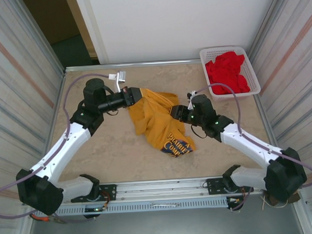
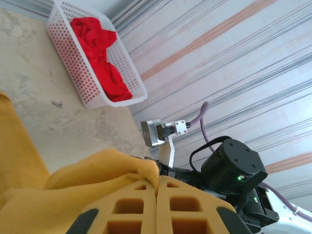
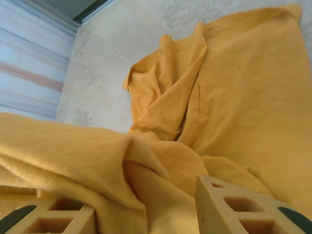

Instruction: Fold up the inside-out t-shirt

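Observation:
The mustard-yellow t-shirt (image 1: 155,117) lies crumpled in the middle of the table, with a dark printed patch (image 1: 177,146) showing at its near end. My left gripper (image 1: 137,95) is at its upper left edge. In the left wrist view that gripper (image 2: 157,187) is shut on a fold of the yellow cloth (image 2: 97,168). My right gripper (image 1: 175,112) is at the shirt's right side. In the right wrist view its fingers (image 3: 234,204) stand wide apart, the gripper (image 3: 146,209) open with a thick bunch of the shirt (image 3: 243,97) lying between them.
A white perforated basket (image 1: 253,71) holding bright red garments (image 1: 226,72) stands at the back right corner; the basket (image 2: 78,63) also appears in the left wrist view. Corrugated walls close both sides. Bare tabletop (image 1: 111,150) lies near the arms' bases.

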`<control>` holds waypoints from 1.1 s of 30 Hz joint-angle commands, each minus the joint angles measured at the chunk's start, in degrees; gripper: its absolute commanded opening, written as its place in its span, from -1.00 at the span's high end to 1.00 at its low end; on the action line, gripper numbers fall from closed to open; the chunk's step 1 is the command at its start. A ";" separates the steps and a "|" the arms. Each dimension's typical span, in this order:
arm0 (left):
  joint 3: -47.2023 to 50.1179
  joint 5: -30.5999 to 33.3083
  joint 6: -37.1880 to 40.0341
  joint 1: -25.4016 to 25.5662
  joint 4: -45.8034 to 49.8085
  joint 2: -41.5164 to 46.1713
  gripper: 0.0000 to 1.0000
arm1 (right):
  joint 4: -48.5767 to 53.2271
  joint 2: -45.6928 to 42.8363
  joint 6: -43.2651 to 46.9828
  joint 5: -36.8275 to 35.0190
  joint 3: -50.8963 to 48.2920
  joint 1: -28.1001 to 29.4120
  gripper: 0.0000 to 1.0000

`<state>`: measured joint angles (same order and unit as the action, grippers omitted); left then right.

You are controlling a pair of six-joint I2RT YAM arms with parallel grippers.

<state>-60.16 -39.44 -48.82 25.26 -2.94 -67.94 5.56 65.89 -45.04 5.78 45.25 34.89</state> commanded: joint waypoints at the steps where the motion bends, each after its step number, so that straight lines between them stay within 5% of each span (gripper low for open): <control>1: 0.30 -3.66 -5.60 -0.36 -8.13 2.20 1.00 | 11.33 -7.69 3.23 -7.50 4.14 3.75 0.05; 7: 0.61 -3.87 -6.28 -0.35 -8.57 2.03 1.00 | 14.76 -11.64 5.30 -14.99 8.34 11.34 -0.17; 14: 0.66 -3.67 -6.24 -0.35 -8.14 2.65 1.00 | 12.71 -4.89 8.20 -16.35 14.58 16.11 0.01; 18: 0.87 -3.67 -6.55 -0.16 -8.13 3.38 1.00 | 12.25 -0.02 10.77 -19.00 17.40 15.38 -0.27; 22: 0.92 -3.63 -6.90 0.41 -8.39 3.79 1.00 | 10.88 7.37 11.27 -14.40 20.61 12.04 -0.32; 24: 1.13 -3.62 -7.25 0.51 -8.61 4.05 1.00 | 10.75 9.94 11.51 -12.69 21.68 10.53 -0.17; 28: 2.04 -2.17 -5.91 0.15 -6.50 4.81 1.00 | 9.56 9.90 12.16 -5.99 21.29 7.93 0.97; 33: 4.99 -0.48 -3.71 -2.70 -4.20 4.44 1.00 | 6.17 1.76 15.67 10.45 17.55 7.05 1.00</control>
<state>-56.90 -41.19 -54.83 24.18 -7.99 -64.27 15.09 73.80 -32.73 4.01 64.27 42.04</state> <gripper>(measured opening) 0.057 0.056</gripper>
